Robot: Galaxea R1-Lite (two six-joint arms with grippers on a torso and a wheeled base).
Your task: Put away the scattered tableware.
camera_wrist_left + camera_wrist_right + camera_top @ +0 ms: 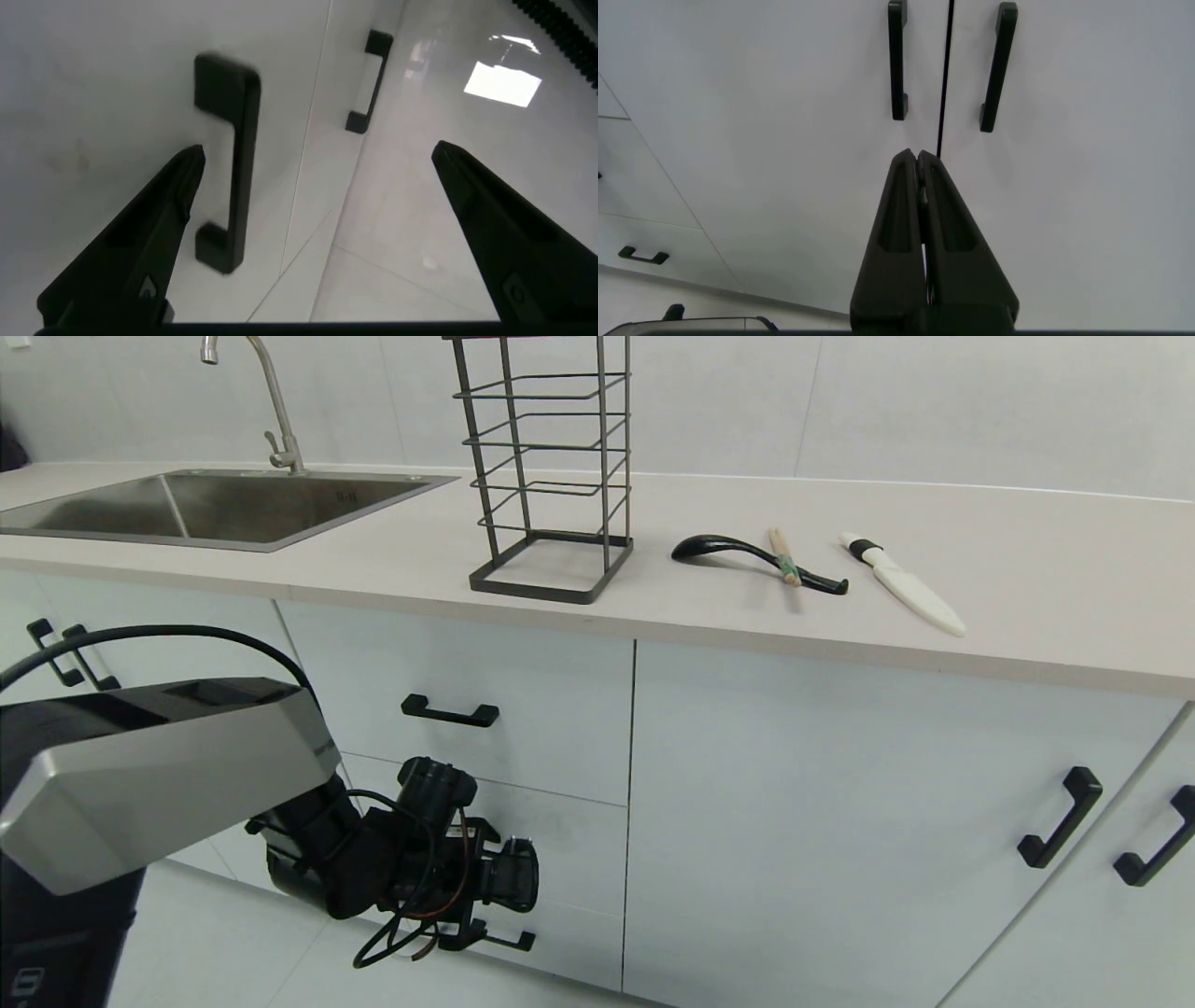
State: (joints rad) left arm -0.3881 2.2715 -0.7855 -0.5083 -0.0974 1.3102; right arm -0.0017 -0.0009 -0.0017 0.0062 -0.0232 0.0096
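nothing looks put away yet. the left claw (316,154), fingers wide apart and empty, hangs low facing the black bar handle (229,168) of a white middle drawer. the right claw (918,157), fingers pressed together and empty, points at white cabinet doors. up on the pale counter (1027,569), the black glossy ladle (747,555), wooden chopsticks (782,558) and white-bladed knife (901,581) lie loose beside the dark wire rack (551,476).

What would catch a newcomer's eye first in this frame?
A tall wire rack stands on the counter, with a black ladle, chopsticks and a white knife lying to its right. Below, the left end effector hangs open before a drawer handle low on the cabinets.
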